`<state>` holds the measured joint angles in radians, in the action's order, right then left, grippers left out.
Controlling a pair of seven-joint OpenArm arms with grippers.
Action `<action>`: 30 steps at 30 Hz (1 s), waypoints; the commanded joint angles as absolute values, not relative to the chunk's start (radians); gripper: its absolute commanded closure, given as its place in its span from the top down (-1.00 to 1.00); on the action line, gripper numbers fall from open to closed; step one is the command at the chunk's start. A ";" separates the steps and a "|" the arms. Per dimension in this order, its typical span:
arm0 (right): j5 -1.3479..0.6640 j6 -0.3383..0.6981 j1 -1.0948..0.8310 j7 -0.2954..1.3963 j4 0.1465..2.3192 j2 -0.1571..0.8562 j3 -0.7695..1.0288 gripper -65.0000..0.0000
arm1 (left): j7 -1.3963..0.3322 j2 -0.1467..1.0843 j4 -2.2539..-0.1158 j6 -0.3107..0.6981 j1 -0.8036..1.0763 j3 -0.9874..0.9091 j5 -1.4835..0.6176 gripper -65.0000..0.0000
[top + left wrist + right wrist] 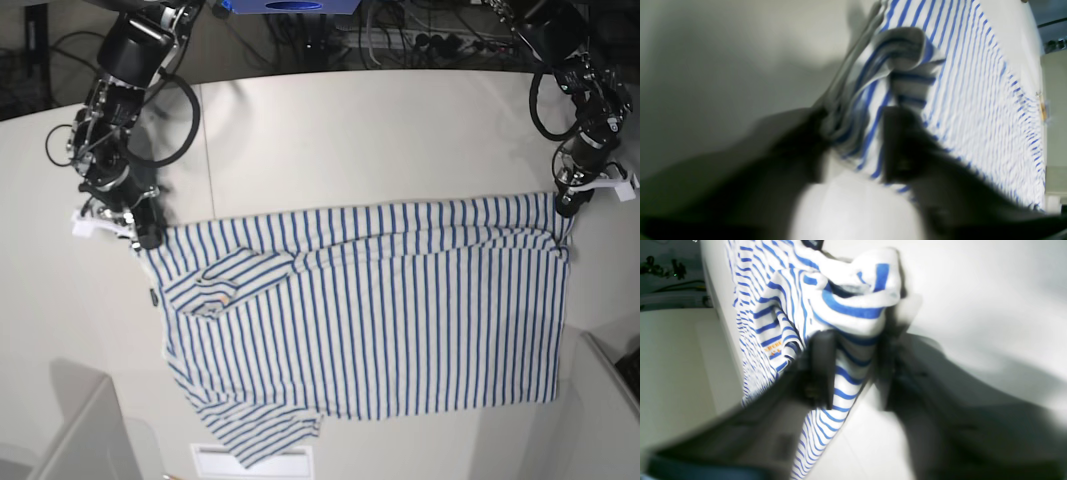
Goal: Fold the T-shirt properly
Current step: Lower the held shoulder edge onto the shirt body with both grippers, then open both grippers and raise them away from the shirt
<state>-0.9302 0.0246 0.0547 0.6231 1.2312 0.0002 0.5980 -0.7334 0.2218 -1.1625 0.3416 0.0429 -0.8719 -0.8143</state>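
Observation:
The T-shirt (380, 320), white with thin blue stripes, lies spread across the white table (350, 130). Its far edge is stretched between my two grippers. On the base view's right, my left gripper (563, 207) is closing on the far right corner. The left wrist view shows the dark fingers (903, 143) closing around a bunched fold of the T-shirt (873, 100), gripper (857, 140) not yet shut on it. On the left, my right gripper (148, 236) is closing on the far left corner. In the right wrist view its gripper (855, 370) is closing on striped T-shirt cloth (846, 313) between both fingers (821, 370).
A sleeve (225, 285) is folded onto the shirt near the left corner, and the near left corner (260, 435) is rumpled by the table's front edge. Cables and equipment (400, 30) sit behind the table. Light panels (80, 430) stand at the near corners.

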 commanded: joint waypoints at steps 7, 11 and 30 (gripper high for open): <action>-0.943 0.033 0.073 0.628 1.259 0.038 0.598 -1.00 | -0.740 0.239 -1.210 0.335 0.030 -0.866 -0.811 -1.00; -0.943 0.027 0.064 0.644 1.369 0.036 0.598 -1.00 | -0.803 0.239 -1.288 0.335 0.028 -0.872 -0.809 -1.00; -0.949 -0.071 -0.064 0.769 1.627 0.036 0.638 -1.00 | -0.954 0.237 -1.529 0.209 0.059 -0.906 -0.809 -1.00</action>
